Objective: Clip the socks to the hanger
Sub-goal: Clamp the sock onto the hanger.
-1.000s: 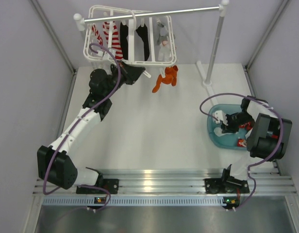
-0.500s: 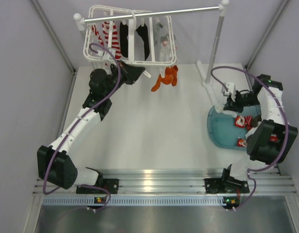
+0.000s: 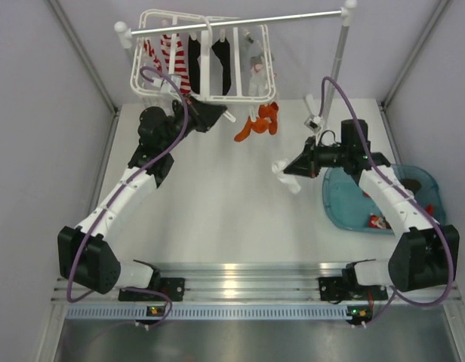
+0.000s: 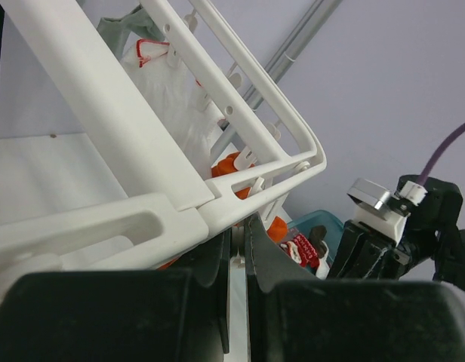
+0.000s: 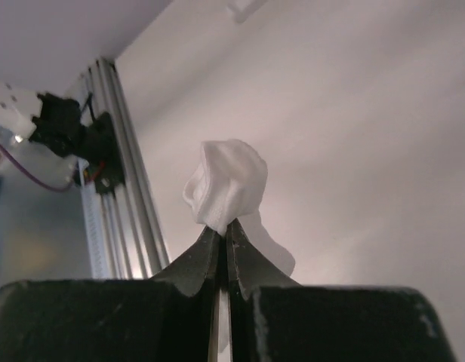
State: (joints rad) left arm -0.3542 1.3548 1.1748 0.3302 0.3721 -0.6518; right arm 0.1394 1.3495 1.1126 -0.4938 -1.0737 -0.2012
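Currently the right gripper (image 3: 295,168) pinches a white sock (image 5: 226,181) while the left gripper (image 4: 237,240) clamps the hanger (image 3: 204,74).

Your left fingers (image 3: 211,115) sit against the near edge of the hanger (image 3: 204,72), which carries a striped sock (image 3: 172,56), black socks (image 3: 222,60) and a grey sock (image 3: 254,56), with an orange sock (image 3: 257,122) dangling at its corner. Your right fingers (image 3: 299,166) pinch a white sock (image 3: 284,173) above the worktop (image 3: 217,204), left of the teal tub (image 3: 338,209).
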